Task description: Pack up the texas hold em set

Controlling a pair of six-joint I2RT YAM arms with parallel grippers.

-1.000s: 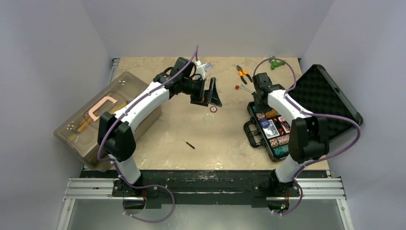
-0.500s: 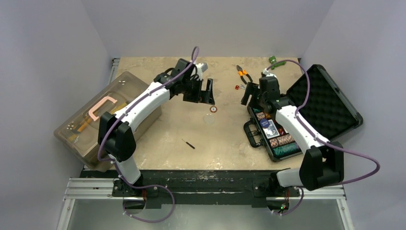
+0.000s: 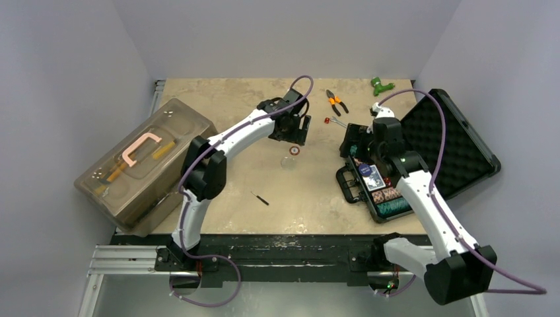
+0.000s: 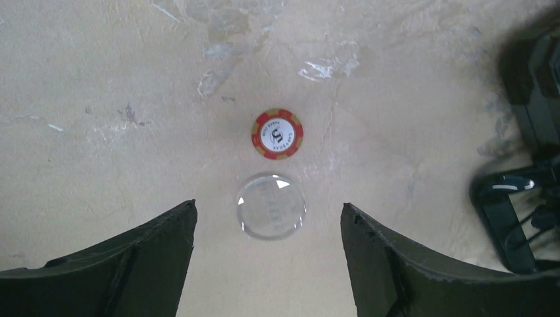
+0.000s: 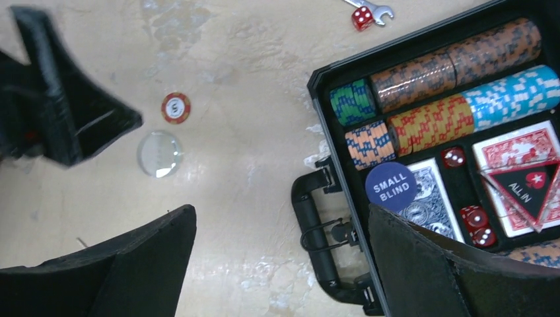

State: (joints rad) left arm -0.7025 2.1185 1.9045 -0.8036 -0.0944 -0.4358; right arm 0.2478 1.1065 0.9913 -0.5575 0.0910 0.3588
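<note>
1. The left fingers [image 3: 296, 135] hung above the middle of the desk [image 3: 238, 172]. They were spread apart and grasped nothing.
2. In the left wrist view, a clear round button [image 4: 271, 205] lay flat on the desk. It appeared in the gap between the two fingertips and touched neither.
3. A red-and-cream striped poker chip [image 4: 277, 134] lay flat just beyond the button. It was near the button but apart from it, ahead of the fingertips.
4. The right fingers [image 3: 355, 144] stood over the left edge of the black case [image 3: 455, 139]. They were released wide and held nothing.
5. In the right wrist view, the case handle [image 5: 317, 211] appeared in the gap between the fingertips. The chip and the clear button lay off to the left, apart from the case.
6. The case lay open at the right of the desk, with its foam-lined lid laid back to the right.
7. The tray held these items:
   - rows of chips [image 5: 455, 59] standing on edge
   - a blue card deck [image 5: 429, 205]
   - a red card deck [image 5: 515, 152]
   - red dice [image 5: 454, 157]
   - a blue "SMALL BLIND" button [image 5: 391, 187] resting partly on the blue deck
   - a triangular "ALL IN" marker [image 5: 525, 185] lying on the red deck
8. A red die [image 5: 361, 18] and a small wrench [image 5: 370, 8] lay on the desk just beyond the case's far corner.
9. A translucent brown toolbox [image 3: 142, 165] sat at the left edge of the desk, well apart from both sets of fingers.
</note>
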